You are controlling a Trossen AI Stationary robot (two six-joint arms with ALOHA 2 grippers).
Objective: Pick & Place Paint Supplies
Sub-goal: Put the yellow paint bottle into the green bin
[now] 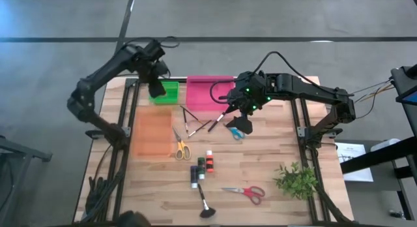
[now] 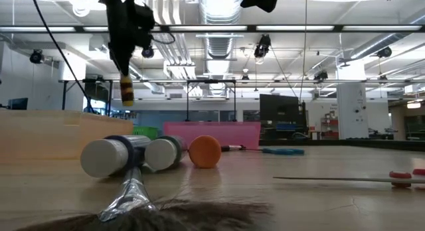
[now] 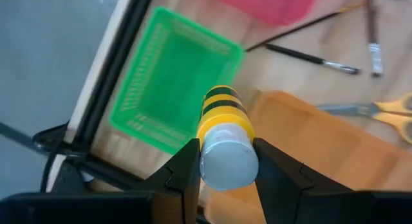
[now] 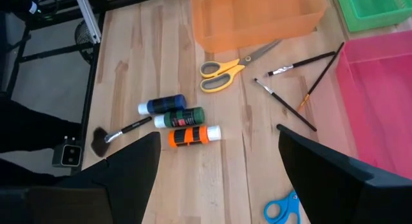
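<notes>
My left pincer (image 3: 225, 169) pinches a yellow paint bottle (image 3: 224, 140) above the green basket (image 1: 165, 92), while my spread right pincer (image 1: 240, 122) hovers over blue scissors (image 1: 235, 132); brushes (image 1: 197, 128), bottles (image 1: 202, 166) and other scissors (image 1: 180, 146) remain on the counter (image 1: 273, 149), most work left.

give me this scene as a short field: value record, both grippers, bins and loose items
left gripper: shut on yellow paint bottle, above the green mesh bin
right gripper: open, empty, over the blue-handled scissors
bins: green mesh bin, pink bin, orange bin
bottles on table: blue, green, orange, side by side
other loose items: yellow-handled scissors, red-handled scissors, thin brushes, fan brush
</notes>
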